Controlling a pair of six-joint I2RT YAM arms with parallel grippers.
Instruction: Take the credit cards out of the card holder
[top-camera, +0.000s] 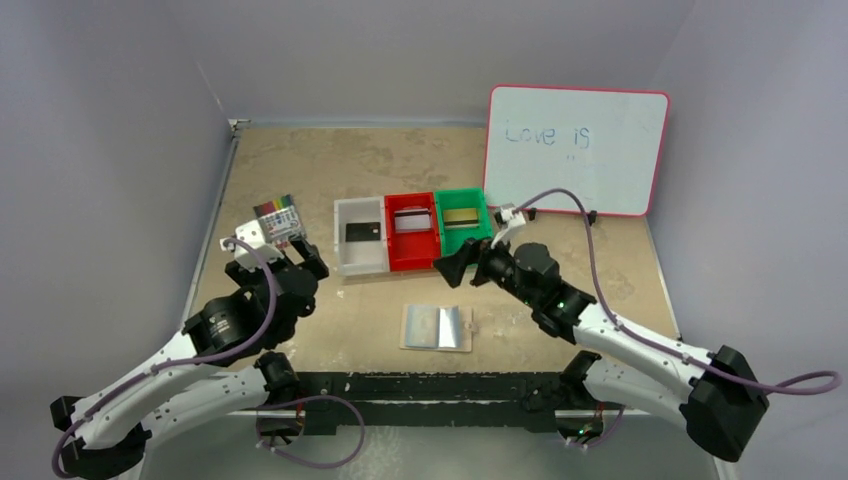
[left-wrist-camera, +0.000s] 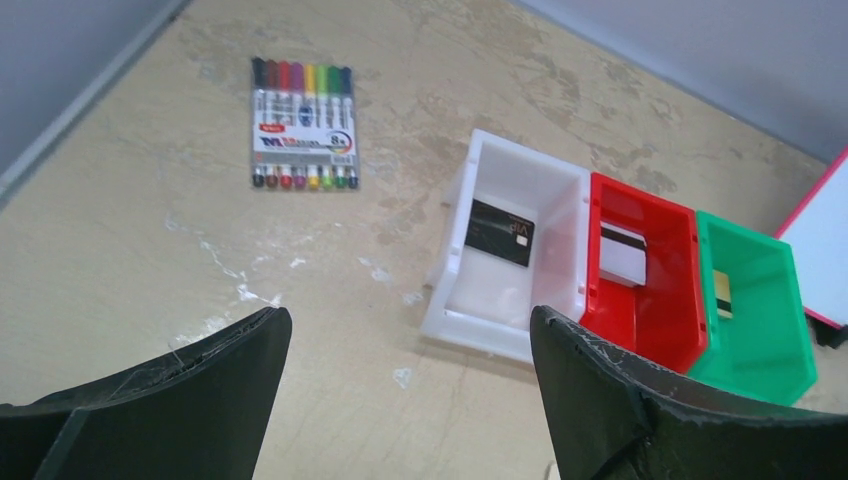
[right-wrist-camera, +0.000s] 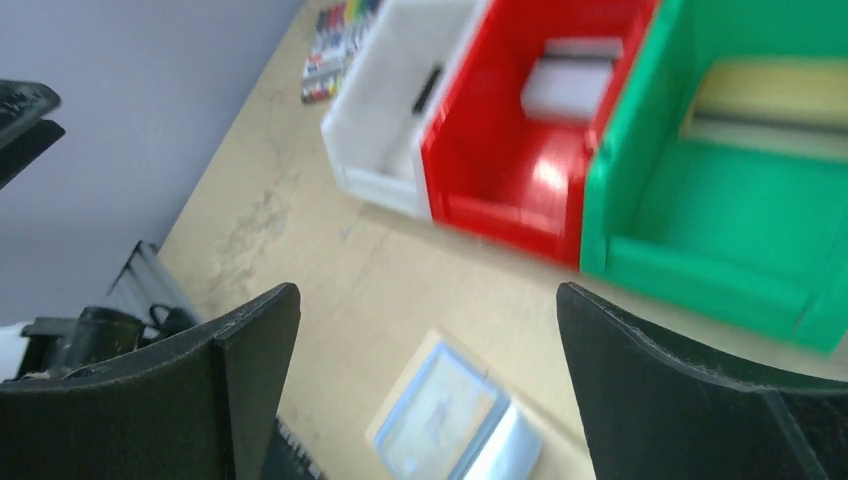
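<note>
**Desk:** Where is the card holder (top-camera: 437, 327) sitting for you?

**Me:** I'm seeing it lying open and flat on the table (top-camera: 300, 160), lower centre of the top view, with its pale silvery inside facing up. In the right wrist view it is showing at the bottom, between my fingers and blurred.

**Desk:** And above it?

**Me:** Three bins are standing side by side, mid-frame. The black card (left-wrist-camera: 500, 232) is lying in the white bin (left-wrist-camera: 470, 330). The silver-grey card (left-wrist-camera: 622, 255) is resting in the red bin (left-wrist-camera: 650, 330), and the gold card (left-wrist-camera: 722, 293) in the green bin (left-wrist-camera: 760, 350).

**Desk:** Grippers?

**Me:** I'm holding the right gripper (right-wrist-camera: 428, 290) with its fingers spread wide and nothing between them. In the top view it is hovering at the lower edge of the green bin; I can't tell whether it is touching. The left gripper (left-wrist-camera: 408, 318) is hanging with its fingers apart too, gripping nothing, left of the white bin. The marker pack (top-camera: 280, 217) is lying just above it, and a whiteboard (top-camera: 580, 150) is leaning at the upper right.
</note>
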